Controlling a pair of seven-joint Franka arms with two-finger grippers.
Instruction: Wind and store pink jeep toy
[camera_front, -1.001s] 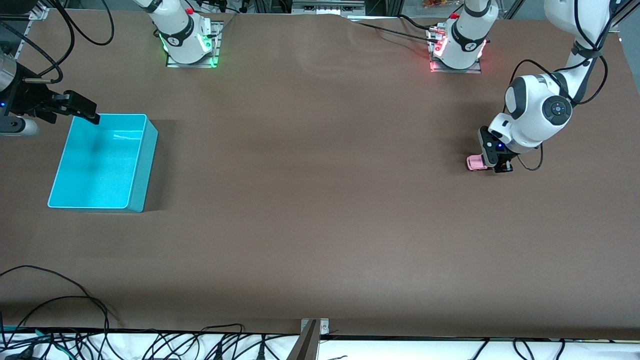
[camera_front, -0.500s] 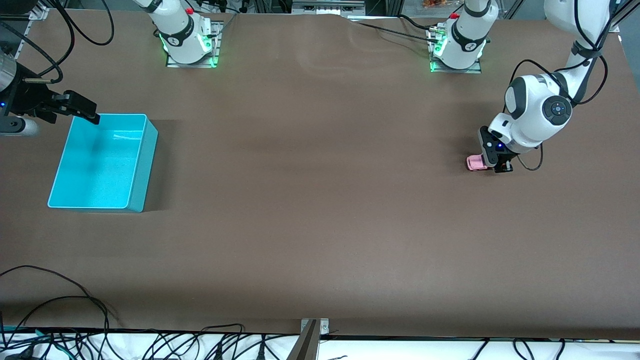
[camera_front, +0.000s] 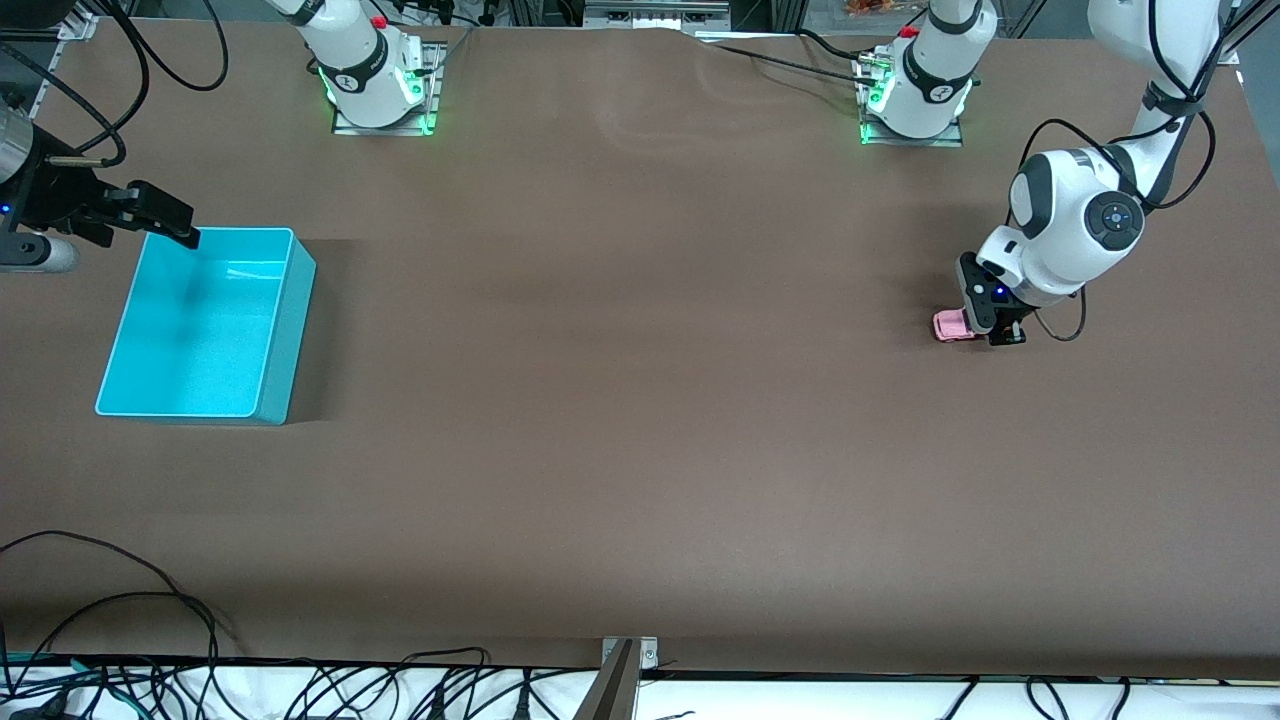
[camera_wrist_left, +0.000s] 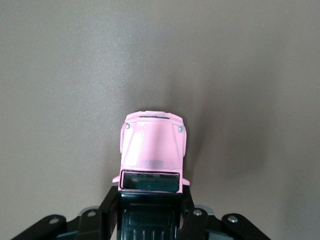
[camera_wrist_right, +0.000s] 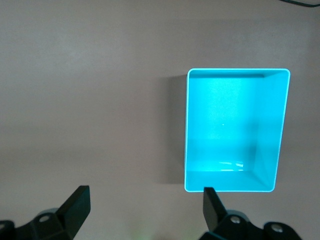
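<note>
Left hand clamps the pink jeep toy on the tabletop.

The left hand (camera_front: 985, 332) grips the pink jeep toy (camera_wrist_left: 154, 150) by its black roof, hood poking out past the fingertips, wheels on the tabletop (camera_front: 640, 400). The right hand (camera_front: 165, 218) waits with fingers spread wide, over the turquoise bin's (camera_front: 290, 330) rim.

Jeep toy (camera_front: 950, 325) on table (camera_front: 640, 450) at left arm's end, between left gripper (camera_front: 985, 335) fingers, bin (camera_front: 290, 330) on table at right arm's end, right gripper (camera_front: 165, 220) above bin's rim
</note>
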